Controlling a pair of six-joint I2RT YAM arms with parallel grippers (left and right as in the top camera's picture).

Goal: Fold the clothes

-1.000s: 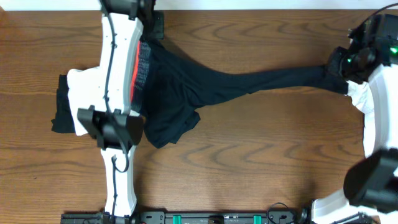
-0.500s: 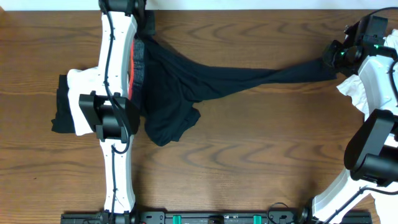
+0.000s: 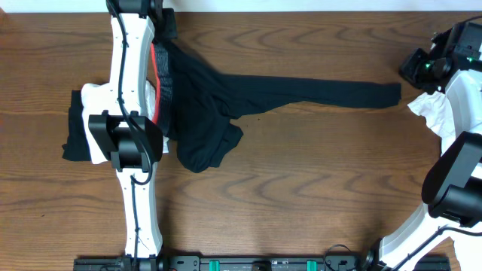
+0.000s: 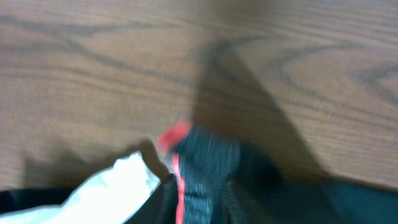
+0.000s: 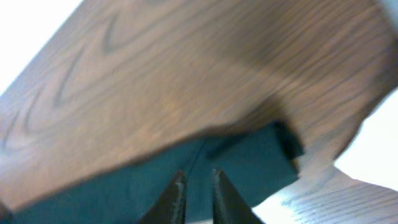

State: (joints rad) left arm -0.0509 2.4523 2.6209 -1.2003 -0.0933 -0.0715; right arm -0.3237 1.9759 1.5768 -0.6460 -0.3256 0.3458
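Although the black trousers [image 3: 218,98] lie on the table [image 3: 301,196] with one leg stretched flat rightward, I judge no fold made yet. The right fingers [image 5: 179,190], narrowly parted, hold nothing near the cuff; the left fingers [image 3: 169,28], at the waistband [image 3: 163,83], I cannot tell.

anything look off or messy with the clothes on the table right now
The black trousers are lopsided: one leg lies stretched flat toward the right, the other is bunched in a crumpled heap beside the left arm. The grey waistband lies grey side up, showing a narrow red-orange edge.
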